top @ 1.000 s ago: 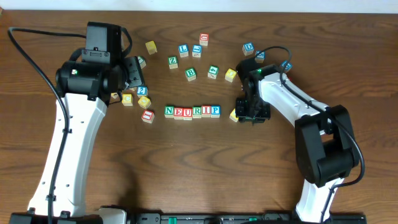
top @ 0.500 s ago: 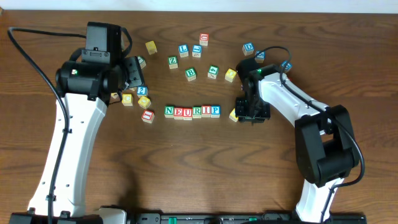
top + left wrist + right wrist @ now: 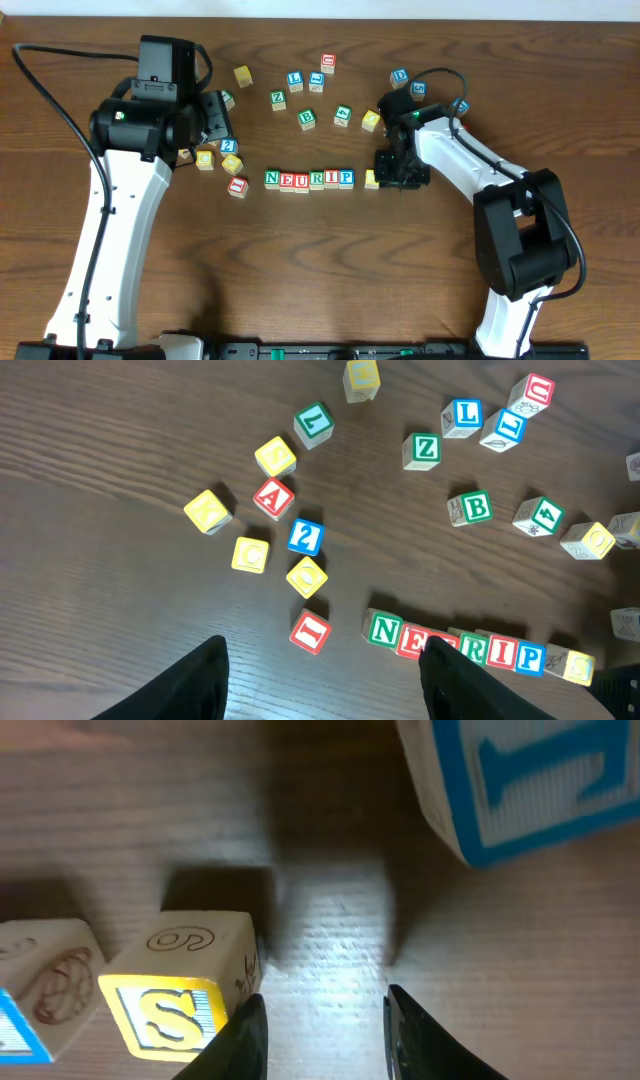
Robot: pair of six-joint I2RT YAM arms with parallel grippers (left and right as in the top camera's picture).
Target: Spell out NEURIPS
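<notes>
Six cubes form a row reading N E U R I P (image 3: 309, 179), from the green N (image 3: 386, 630) to the blue P (image 3: 529, 657). Just right of the P lies a yellow-framed S cube (image 3: 371, 179), also in the right wrist view (image 3: 180, 995). My right gripper (image 3: 388, 176) is low over the table beside it, open (image 3: 325, 1035) with only bare wood between the fingers. The S cube rests against the outer side of its left finger (image 3: 240, 1040). My left gripper (image 3: 325, 695) hangs open above the table, left of the row, holding nothing.
Loose cubes are scattered behind the row: Z (image 3: 278, 98), B (image 3: 307, 118), L (image 3: 295, 79), D (image 3: 400, 76). A red I cube (image 3: 237, 186) and yellow cubes (image 3: 205, 159) lie near the left arm. A blue-lettered cube (image 3: 520, 780) sits close beyond the right fingers.
My right gripper has shifted left and slightly back, and the S cube has slid with it toward the P end of the row. The left arm has not moved.
</notes>
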